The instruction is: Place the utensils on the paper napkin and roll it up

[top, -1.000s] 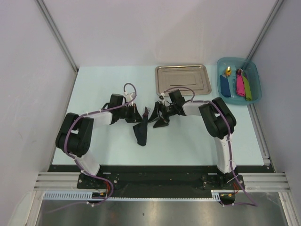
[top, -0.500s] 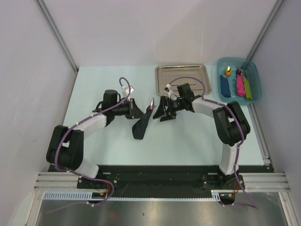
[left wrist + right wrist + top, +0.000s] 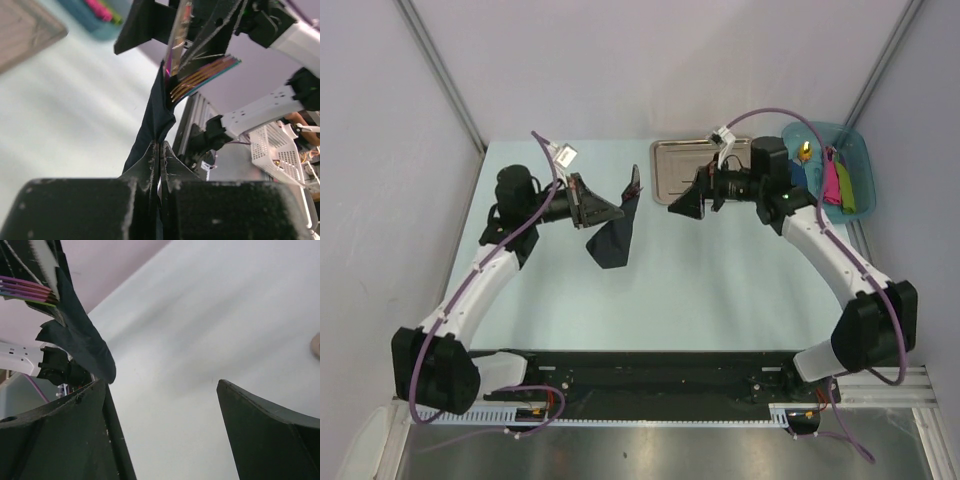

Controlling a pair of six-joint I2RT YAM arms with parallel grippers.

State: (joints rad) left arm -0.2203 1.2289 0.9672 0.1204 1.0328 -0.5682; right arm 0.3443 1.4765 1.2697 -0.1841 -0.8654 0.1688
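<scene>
Pale tabletop (image 3: 720, 280) stretches under both of your arms. Nearest you, your left claw (image 3: 618, 207) is pinched tight on the paper napkin (image 3: 610, 244) and holds it up off the surface. Most of the black sheet droops in a crumpled fold below the fingers (image 3: 142, 167), and one pointed corner sticks up past them. In your left wrist view the utensils (image 3: 200, 77) sit caught in the napkin just beyond the fingertips, with iridescent fork tines poking out sideways. Your right claw (image 3: 680, 206) faces the left one, near the napkin's upper corner but apart from it, jaws spread wide and holding nothing. Behind that claw lies the steel tray (image 3: 680, 160). Farther to its right stands the blue bin (image 3: 863, 165) with its coloured items.
</scene>
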